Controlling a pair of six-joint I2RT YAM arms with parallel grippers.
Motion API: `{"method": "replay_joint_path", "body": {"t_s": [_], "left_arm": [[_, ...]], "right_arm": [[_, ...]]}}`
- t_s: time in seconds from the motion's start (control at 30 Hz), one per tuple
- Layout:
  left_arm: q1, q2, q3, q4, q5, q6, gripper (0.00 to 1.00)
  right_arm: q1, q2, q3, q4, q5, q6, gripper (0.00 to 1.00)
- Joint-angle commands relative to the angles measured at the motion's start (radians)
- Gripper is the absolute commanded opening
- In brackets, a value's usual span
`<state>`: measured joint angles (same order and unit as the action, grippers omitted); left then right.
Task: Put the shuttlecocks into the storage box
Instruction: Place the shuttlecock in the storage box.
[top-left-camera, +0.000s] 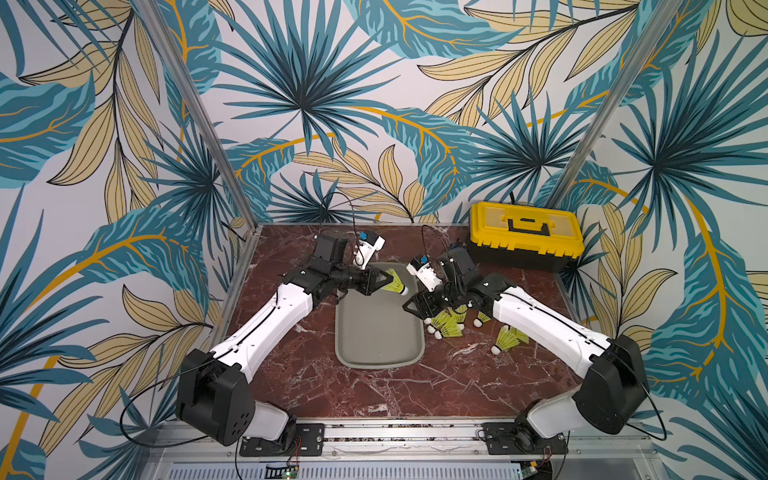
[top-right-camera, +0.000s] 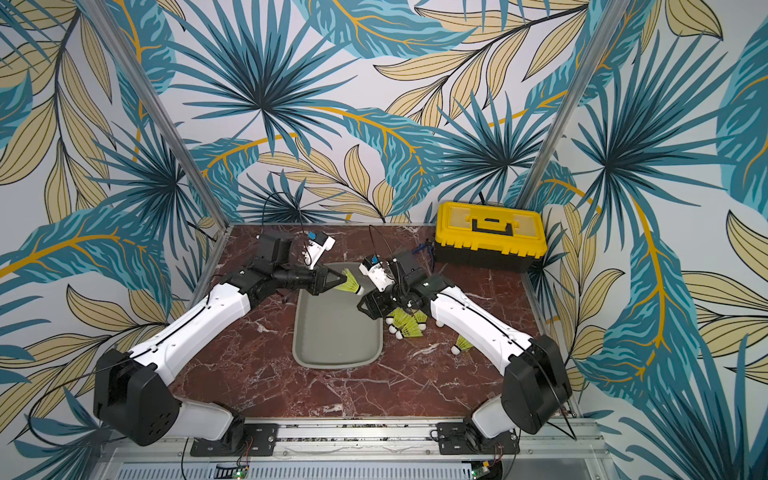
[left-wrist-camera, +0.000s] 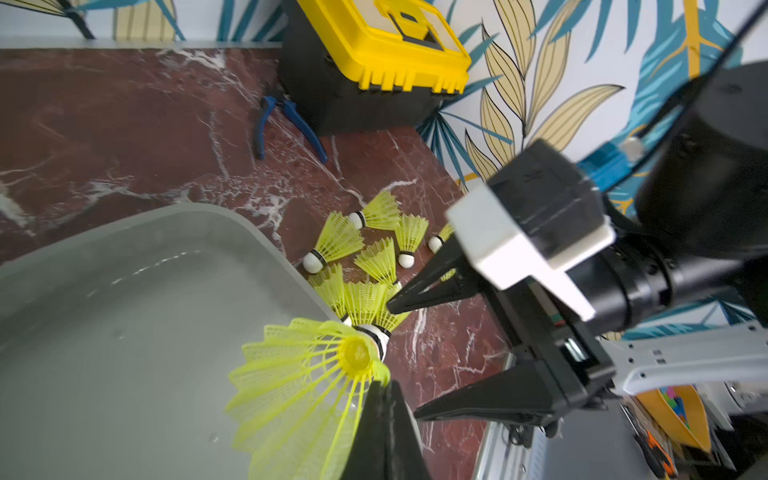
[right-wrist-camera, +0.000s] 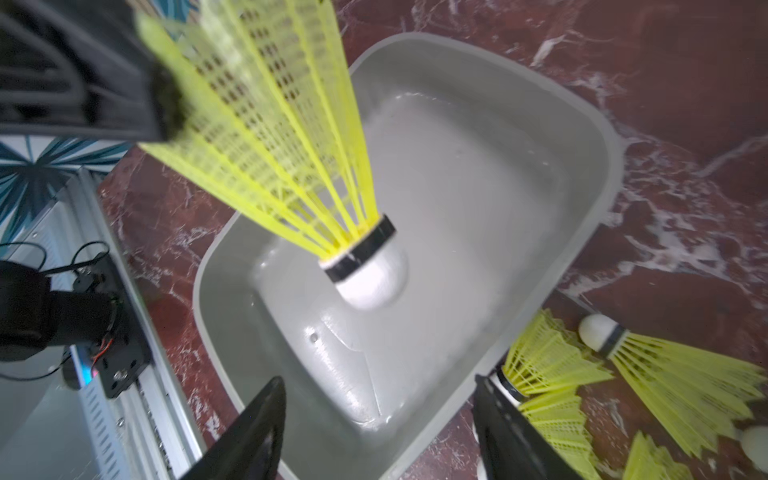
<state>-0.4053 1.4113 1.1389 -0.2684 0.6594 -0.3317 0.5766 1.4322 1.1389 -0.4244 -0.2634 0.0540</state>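
Drop step: your left tool (top-left-camera: 385, 278) pinches a shuttlecock (top-left-camera: 397, 284) over the box (top-left-camera: 376, 332), right tool (right-wrist-camera: 378, 382) spread, empty; I'd open left next.

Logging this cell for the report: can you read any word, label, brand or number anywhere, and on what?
No text can be read in any view.
Yellow toolbox lid: no print or brand visible.
Dark marks on the right arm's white link: too blurred to read.

left claw (left-wrist-camera: 384, 386): clamped on shuttlecock (left-wrist-camera: 303, 374) skirt | above storage box (left-wrist-camera: 124, 316) | right claw (left-wrist-camera: 404, 360): jaws apart
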Motion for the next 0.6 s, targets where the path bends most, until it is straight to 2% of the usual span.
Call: {"method": "replay_joint_path", "body": {"t_s": [0.0, 0.1, 0.2, 0.3, 0.57], "left_arm": [[-0.004, -0.010, -0.089, 0.259, -0.131, -0.212, 0.00], [-0.004, 0.028, -0.114, 0.301, -0.197, -0.280, 0.00], [-0.004, 0.088, -0.114, 0.326, -0.212, -0.323, 0.00], [-0.004, 0.153, -0.103, 0.346, -0.206, -0.344, 0.00], [-0.003, 0.311, -0.065, 0.416, -0.190, -0.398, 0.00]], "right_arm": [[0.004, -0.077, -0.086, 0.155, 0.164, 0.125, 0.72], [0.004, -0.143, -0.147, 0.197, 0.257, 0.171, 0.72], [0.005, -0.200, -0.193, 0.197, 0.375, 0.208, 0.72], [0.003, -0.245, -0.232, 0.231, 0.441, 0.223, 0.72], [0.003, -0.324, -0.289, 0.216, 0.483, 0.229, 0.72]]}}
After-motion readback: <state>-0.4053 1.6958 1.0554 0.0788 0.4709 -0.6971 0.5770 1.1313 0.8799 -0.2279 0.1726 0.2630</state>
